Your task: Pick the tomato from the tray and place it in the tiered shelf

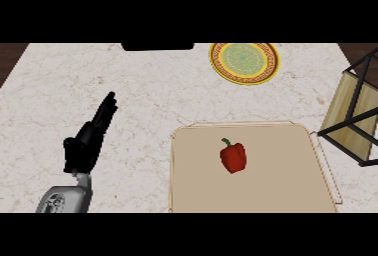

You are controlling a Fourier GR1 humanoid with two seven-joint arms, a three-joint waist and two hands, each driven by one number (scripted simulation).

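Note:
A red tomato with a green stem lies near the middle of the beige tray (pixel 295 190). The tiered shelf (pixel 357 115), black-framed with pale wooden boards, stands at the right edge, partly cut off. My left hand (pixel 88 140) rests on the counter left of the tray, fingers straight and pointing away from me, holding nothing. My right hand is out of the view.
A round plate (pixel 244 62) with a yellow rim and green centre sits at the back of the marble counter. A black object (pixel 157 46) lies along the far edge. Dark wood floor shows beyond the counter's corners.

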